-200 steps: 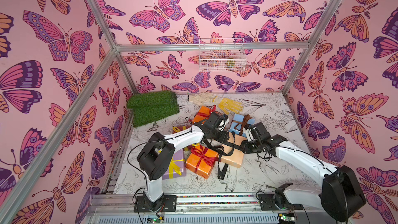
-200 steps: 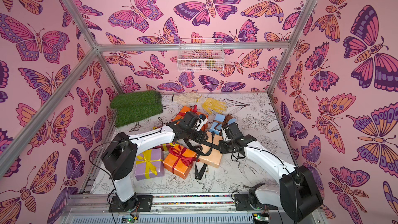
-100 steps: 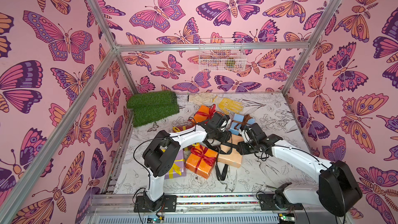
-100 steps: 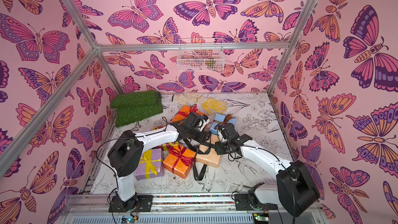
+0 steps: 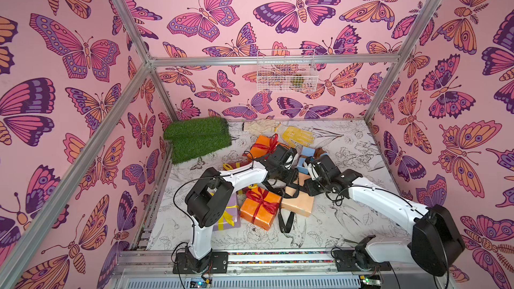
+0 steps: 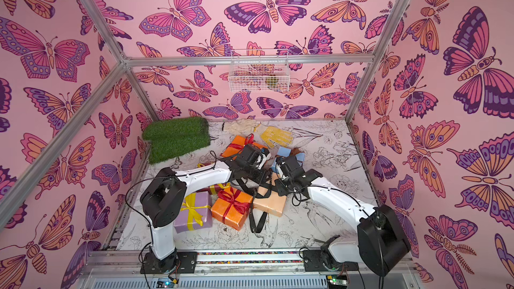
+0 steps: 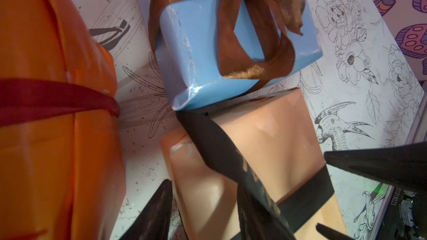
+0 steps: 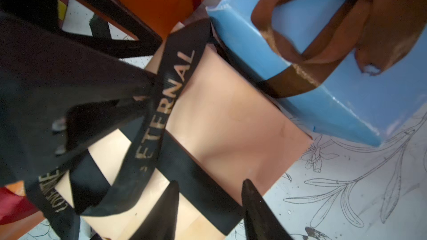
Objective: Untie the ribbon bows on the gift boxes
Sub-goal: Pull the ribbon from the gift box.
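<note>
Ribbon, black with pale lettering (image 8: 161, 111), lies in slack crossing strands over the peach box (image 8: 231, 116), directly beneath both sets of jaws. One flat band of it wraps across the box top.

Left jaws stand partly apart above that box. Peach paper shows in the gap between their fingers (image 7: 159, 204), and a loose strand of the black ribbon runs along one finger rather than being pinched between the two. Right jaws are likewise partly apart and hold nothing. Their fingertips (image 8: 251, 199) straddle the flat band, close to the tips of the left jaws.

Just beyond both sets of jaws sits the light blue box (image 7: 196, 42), just beside the peach box, with its brown bow (image 7: 254, 42) tied. On the side of the left jaws away from the right jaws lies an orange box (image 7: 46, 158) bound by a red ribbon (image 7: 57, 102).

In both top views, nearer the arm bases than the jaws, a second orange box (image 6: 222, 215) with a red bow (image 6: 235, 197) sits against the peach box. A lilac box (image 6: 204, 209) with a yellow ribbon (image 6: 191, 215) sits beside that one, and a dark red box (image 5: 233, 166) shows by the left arm. A tail of the black ribbon trails off the peach box onto the worktop (image 5: 347, 218).

Well beyond the jaws lie a yellow glove (image 5: 297, 136) and a green turf mat (image 5: 197, 137).
</note>
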`<action>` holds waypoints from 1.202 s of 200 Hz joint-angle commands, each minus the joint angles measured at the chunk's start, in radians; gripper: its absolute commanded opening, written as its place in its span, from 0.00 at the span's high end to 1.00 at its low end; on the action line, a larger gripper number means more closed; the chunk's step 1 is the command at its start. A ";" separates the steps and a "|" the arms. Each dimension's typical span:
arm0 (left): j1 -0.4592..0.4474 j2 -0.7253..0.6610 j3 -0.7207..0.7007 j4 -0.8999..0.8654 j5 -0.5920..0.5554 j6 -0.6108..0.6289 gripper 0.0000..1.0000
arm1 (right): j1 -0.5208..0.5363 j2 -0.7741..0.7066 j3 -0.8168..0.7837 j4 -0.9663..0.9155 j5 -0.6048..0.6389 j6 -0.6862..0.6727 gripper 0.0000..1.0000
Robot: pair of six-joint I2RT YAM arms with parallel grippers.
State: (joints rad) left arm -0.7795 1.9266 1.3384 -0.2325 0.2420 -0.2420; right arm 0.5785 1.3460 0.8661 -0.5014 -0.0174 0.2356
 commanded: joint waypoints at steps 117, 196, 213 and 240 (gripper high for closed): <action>0.006 0.061 0.017 -0.019 0.042 0.055 0.53 | 0.030 0.071 0.024 -0.040 -0.151 -0.049 0.65; 0.008 0.068 0.018 -0.018 0.048 0.046 0.54 | 0.058 0.107 0.041 -0.072 -0.100 -0.057 0.75; 0.008 0.069 0.019 -0.019 0.048 0.046 0.54 | 0.059 0.102 0.042 -0.075 -0.092 -0.060 0.78; 0.008 0.071 0.019 -0.018 0.048 0.045 0.54 | 0.062 0.101 0.045 -0.079 -0.084 -0.060 0.86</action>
State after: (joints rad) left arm -0.7773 1.9488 1.3582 -0.2272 0.2661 -0.1917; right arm 0.6250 1.4326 0.9012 -0.5266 -0.1051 0.1806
